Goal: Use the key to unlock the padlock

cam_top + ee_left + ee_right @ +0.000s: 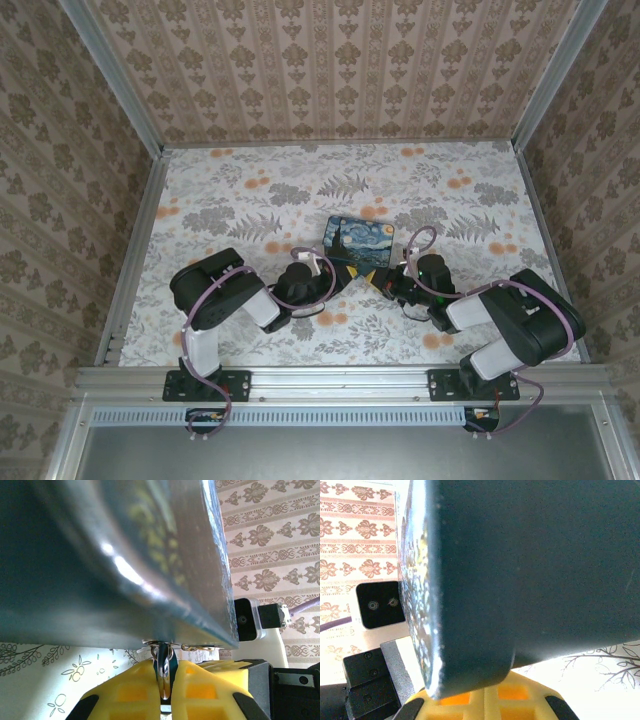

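**Left pinches the padlock, right close by at the box**

My left gripper (164,669) is clamped on the padlock (163,682), a thin dark sliver seen edge-on between my yellow pads. It hangs from the metal loop (162,648) at the lower edge of the starry-night box (125,555). I judge this hold is meant to steady the lock for the key. My right gripper (485,699) sits against the box's other side, pads drawn together. The box hides their tips, so I cannot tell whether they carry the key.

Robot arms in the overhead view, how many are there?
2. The left black-and-white arm reaches in from the near left, the right black-and-white arm from the near right, both meeting at the blue-and-yellow painted box.
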